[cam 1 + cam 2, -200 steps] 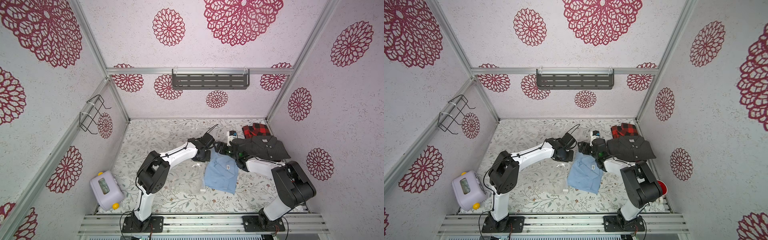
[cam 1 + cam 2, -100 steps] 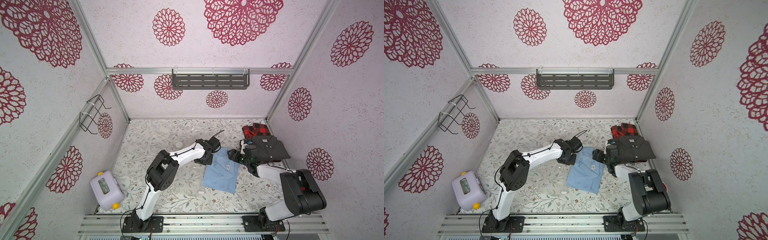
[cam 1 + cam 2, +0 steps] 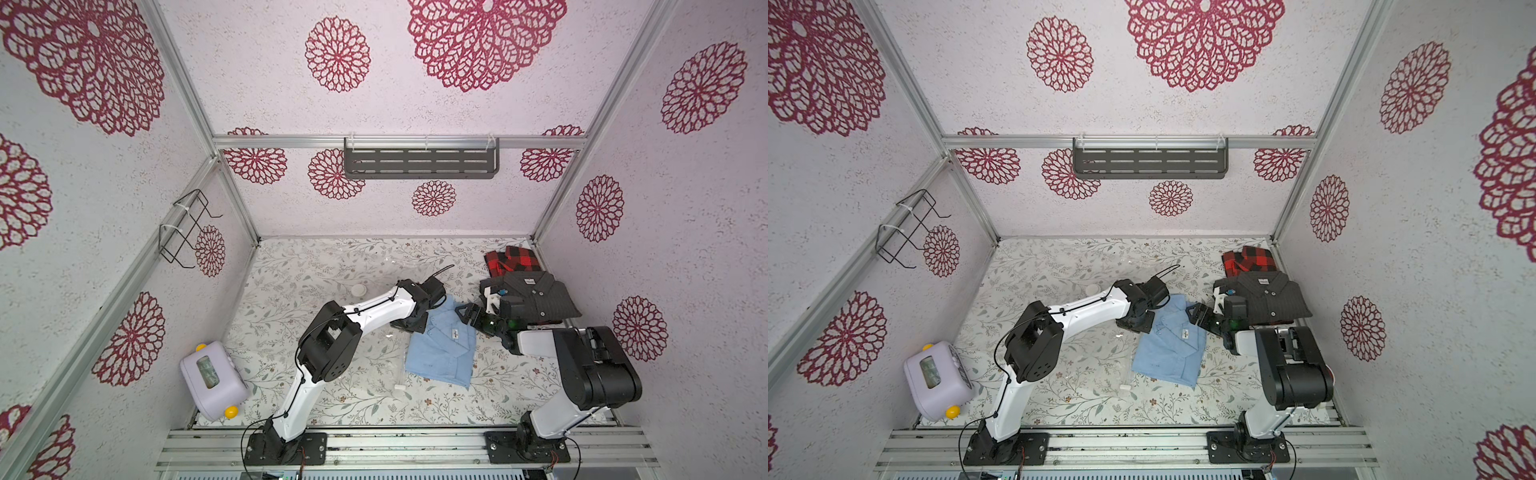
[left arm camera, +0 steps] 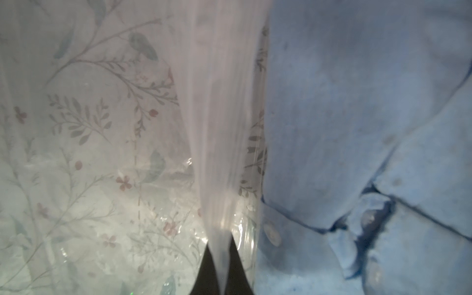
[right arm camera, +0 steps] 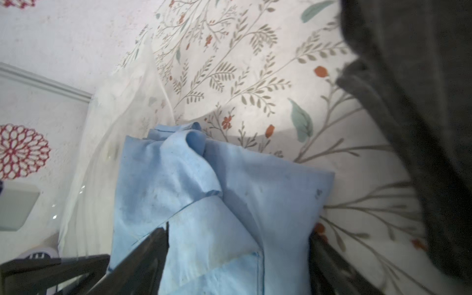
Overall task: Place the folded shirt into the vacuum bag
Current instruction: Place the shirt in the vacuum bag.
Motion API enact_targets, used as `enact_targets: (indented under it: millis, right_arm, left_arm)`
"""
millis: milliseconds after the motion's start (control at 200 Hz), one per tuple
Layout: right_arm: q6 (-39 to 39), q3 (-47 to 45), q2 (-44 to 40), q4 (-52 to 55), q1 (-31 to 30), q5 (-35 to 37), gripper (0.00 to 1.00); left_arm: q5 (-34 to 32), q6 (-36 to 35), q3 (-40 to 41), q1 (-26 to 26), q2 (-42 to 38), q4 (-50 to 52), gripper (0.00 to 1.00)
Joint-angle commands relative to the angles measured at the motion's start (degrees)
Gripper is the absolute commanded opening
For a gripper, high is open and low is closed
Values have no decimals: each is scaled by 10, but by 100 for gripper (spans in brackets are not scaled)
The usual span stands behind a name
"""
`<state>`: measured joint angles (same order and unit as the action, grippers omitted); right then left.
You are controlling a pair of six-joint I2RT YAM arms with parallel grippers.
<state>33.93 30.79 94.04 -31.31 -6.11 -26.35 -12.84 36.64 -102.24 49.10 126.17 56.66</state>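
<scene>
The left gripper (image 4: 221, 258) is pinching a fold of the vacuum bag (image 4: 217, 127), tenting the clear film up off the floral table (image 3: 498, 399); the folded blue shirt (image 3: 442, 349) is lying just beside that lifted edge, and the right gripper (image 5: 238, 232) is straddling one end of it, jaws spread wide on either side

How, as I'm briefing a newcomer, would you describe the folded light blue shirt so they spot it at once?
On the floral-print tabletop, look right of centre, nearer than the two shirts piled in the far right corner. The folded light blue shirt lies there, apart from them. Unlike the dark grey striped shirt and the red-and-black plaid shirt, it is plain pale blue.
</scene>
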Motion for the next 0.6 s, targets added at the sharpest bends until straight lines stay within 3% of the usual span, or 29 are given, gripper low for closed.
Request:
enact_targets:
  millis: [0,75,140,320,470,540,595]
  right_arm:
    - [36,-3,17,-54,-1,-70,66]
    - [48,-2,18,-71,-1,-78,44]
    - [59,-1,17,-89,-3,-91,32]
    - [89,4,22,-134,-11,-113,18]
    - [101,20,38,-134,-15,-93,16]
    - [79,38,38,-81,-15,-66,35]
    - [39,54,22,-8,-16,-26,42]
  left_arm:
    - [-5,-4,-13,8,7,7,0]
    - [-5,-3,-14,9,8,6,0]
    - [-5,-3,-15,9,9,6,0]
    - [-5,-3,-17,10,11,5,0]
    - [-4,-4,-19,9,13,5,0]
    - [-5,-4,-19,10,13,5,0]
    - [-8,-5,-17,10,14,2,0]
